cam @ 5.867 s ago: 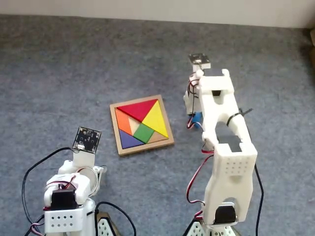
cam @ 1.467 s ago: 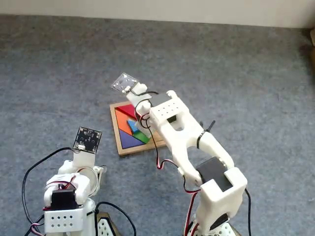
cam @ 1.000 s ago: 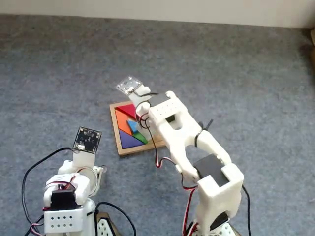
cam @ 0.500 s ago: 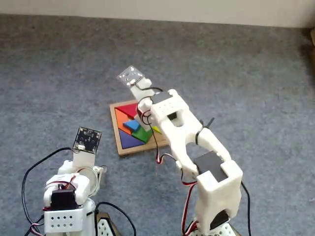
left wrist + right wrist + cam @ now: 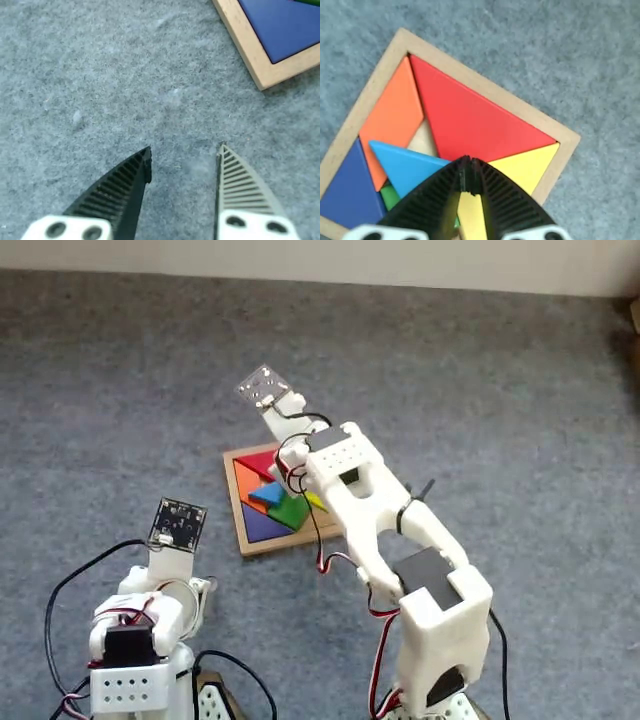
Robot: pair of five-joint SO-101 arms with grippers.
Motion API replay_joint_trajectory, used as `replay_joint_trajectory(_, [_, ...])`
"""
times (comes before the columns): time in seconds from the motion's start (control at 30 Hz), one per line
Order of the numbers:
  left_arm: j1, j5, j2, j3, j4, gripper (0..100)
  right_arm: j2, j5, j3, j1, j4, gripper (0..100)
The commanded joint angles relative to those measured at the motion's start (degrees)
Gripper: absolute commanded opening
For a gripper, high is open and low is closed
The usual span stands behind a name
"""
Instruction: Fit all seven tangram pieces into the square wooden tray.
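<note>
The right pincer (image 5: 469, 172) was pressed together over the square wooden tray (image 5: 376, 87), its tips beside the blue triangle (image 5: 405, 165), which seemed to lie askew near the tray's middle, toward 9 o'clock. The left pincer (image 5: 182, 152) hung spread above the carpet (image 5: 100, 75), at the tray's 7 o'clock

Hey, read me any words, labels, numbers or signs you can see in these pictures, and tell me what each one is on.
None can be read.
The tray and its pieces carry no print.
Any marks on the arms' camera boards are too small to read.
</note>
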Motion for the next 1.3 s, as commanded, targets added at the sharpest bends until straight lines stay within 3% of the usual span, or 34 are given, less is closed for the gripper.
replay_joint_trajectory(0.0, [-0.31, 0.35, -2.42, 1.10, 0.35, 21, -0.84, -0.53, -2.77, -1.54, -1.10, 0.5])
replay_joint_trajectory(0.63, [-0.31, 0.35, -2.42, 1.10, 0.35, 21, -2.68, -0.53, -2.68, -3.03, -3.91, 0.5])
replay_joint_trajectory(1.03, [-0.31, 0.35, -2.42, 1.10, 0.35, 21, -10.15, -0.70, -2.68, -6.81, 12.53, 0.5])
replay_joint_trajectory(1.27, [-0.31, 0.35, -2.42, 1.10, 0.35, 21, -9.89, -11.52, -2.68, -9.01, 13.49, 0.5])
